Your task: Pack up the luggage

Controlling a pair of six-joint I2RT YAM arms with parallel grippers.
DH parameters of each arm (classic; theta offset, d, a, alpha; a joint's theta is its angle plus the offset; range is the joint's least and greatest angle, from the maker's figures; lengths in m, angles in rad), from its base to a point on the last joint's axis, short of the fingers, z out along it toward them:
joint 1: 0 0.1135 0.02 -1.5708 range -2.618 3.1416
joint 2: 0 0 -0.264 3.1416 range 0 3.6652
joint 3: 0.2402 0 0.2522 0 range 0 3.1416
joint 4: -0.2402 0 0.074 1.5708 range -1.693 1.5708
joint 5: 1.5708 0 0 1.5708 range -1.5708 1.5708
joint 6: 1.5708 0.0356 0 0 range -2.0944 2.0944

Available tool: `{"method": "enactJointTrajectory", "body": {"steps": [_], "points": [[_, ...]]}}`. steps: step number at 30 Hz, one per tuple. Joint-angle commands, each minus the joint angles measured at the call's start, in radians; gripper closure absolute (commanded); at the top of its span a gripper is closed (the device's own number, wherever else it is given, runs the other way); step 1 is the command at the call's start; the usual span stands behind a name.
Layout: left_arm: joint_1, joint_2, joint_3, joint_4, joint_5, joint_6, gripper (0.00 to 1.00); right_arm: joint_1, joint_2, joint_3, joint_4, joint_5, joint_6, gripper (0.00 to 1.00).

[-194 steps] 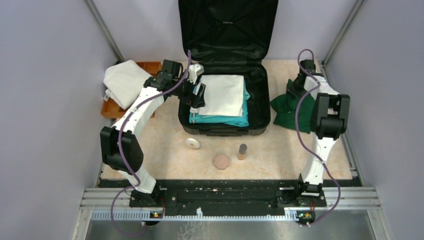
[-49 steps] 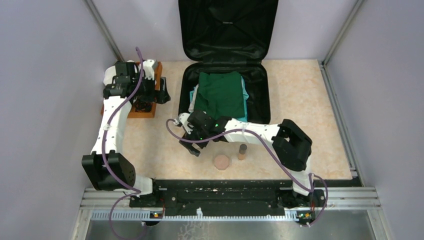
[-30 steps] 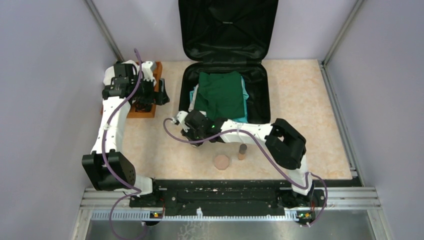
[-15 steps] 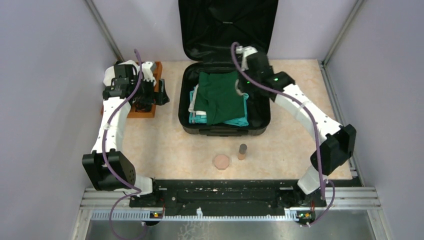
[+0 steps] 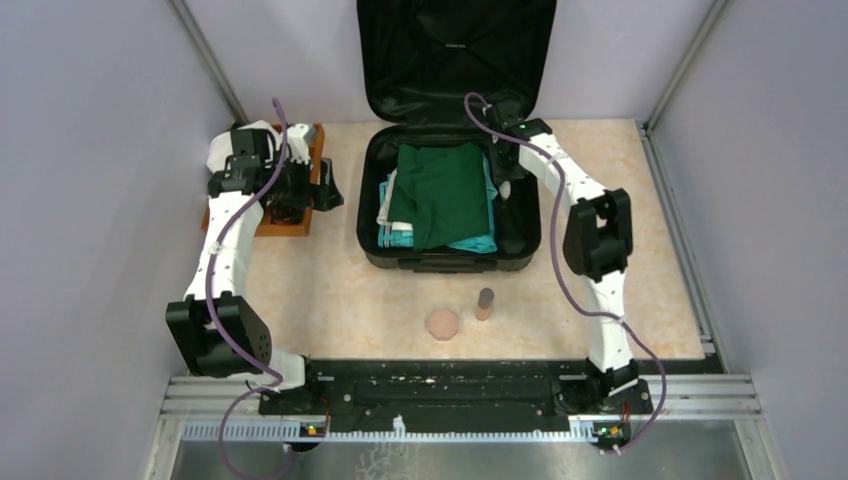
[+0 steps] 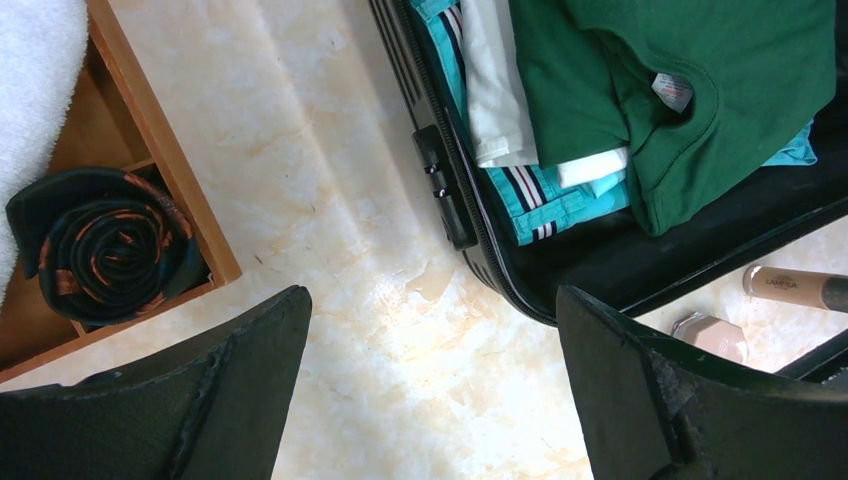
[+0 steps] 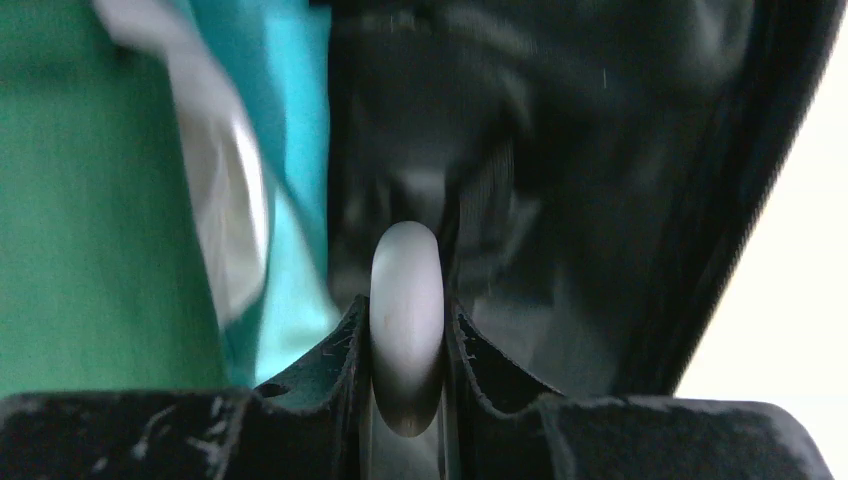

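Remote inspection, current state.

1. The luggage (image 5: 450,262) lies open at the far middle of the bench (image 5: 330,300), base flat and lid standing upright against the back wall. Its base holds a stack of folded clothes: a green garment (image 5: 440,190) on top, with a white garment (image 6: 495,90) and a teal striped garment (image 6: 545,200) showing beneath it at the left and near edges.

2. The right end effector (image 7: 405,330) is inside the luggage base, on its right side, over the black lining just beside the clothes stack. It is clamped on a small white disc (image 7: 405,300), held edge-on between the two fingers. From the overhead camera I see the disc only as a pale spot at the arm's tip.

3. The left end effector (image 6: 430,300) hangs above the bench between the wooden tray (image 6: 160,160) and the luggage. Its fingers are spread wide and carry nothing.

4. The tray sits on the bench to the left of the luggage. One compartment holds a rolled dark cloth with orange markings (image 6: 105,245); a white towel (image 6: 30,80) lies in the tray beside it.

5. On the bench in front of the luggage stand a pink octagonal compact (image 5: 442,323) and, just beside it, a small tan tube with a dark cap (image 5: 485,302). Both are apart from the luggage.
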Motion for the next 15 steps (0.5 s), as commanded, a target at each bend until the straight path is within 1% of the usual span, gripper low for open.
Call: {"method": "enactJointTrajectory", "body": {"steps": [1,3,4,5,7,8,10,15], "points": [[0.006,-0.004,-0.001,0.012,0.026,0.025,0.02,-0.055,0.18,0.341,-0.119,0.0,0.031,0.93],[0.006,-0.008,-0.005,0.013,0.023,0.026,0.02,-0.079,0.275,0.494,-0.174,-0.029,0.044,0.67],[0.005,-0.009,-0.007,0.014,0.023,0.025,0.02,-0.087,0.294,0.523,-0.174,-0.039,0.056,0.53],[0.006,-0.008,-0.011,0.013,0.022,0.025,0.02,-0.092,0.295,0.524,-0.16,-0.047,0.062,0.43],[0.006,-0.007,-0.014,0.014,0.022,0.026,0.02,-0.091,0.278,0.512,-0.134,-0.029,0.073,0.31],[0.005,-0.006,-0.014,0.013,0.023,0.028,0.02,-0.089,0.262,0.501,-0.122,-0.016,0.081,0.27],[0.006,-0.003,-0.016,0.015,0.027,0.027,0.01,-0.08,0.204,0.457,-0.088,0.017,0.084,0.23],[0.005,-0.004,-0.014,0.017,0.037,0.024,0.01,0.0,-0.023,0.264,0.034,0.104,0.047,0.22]]}}
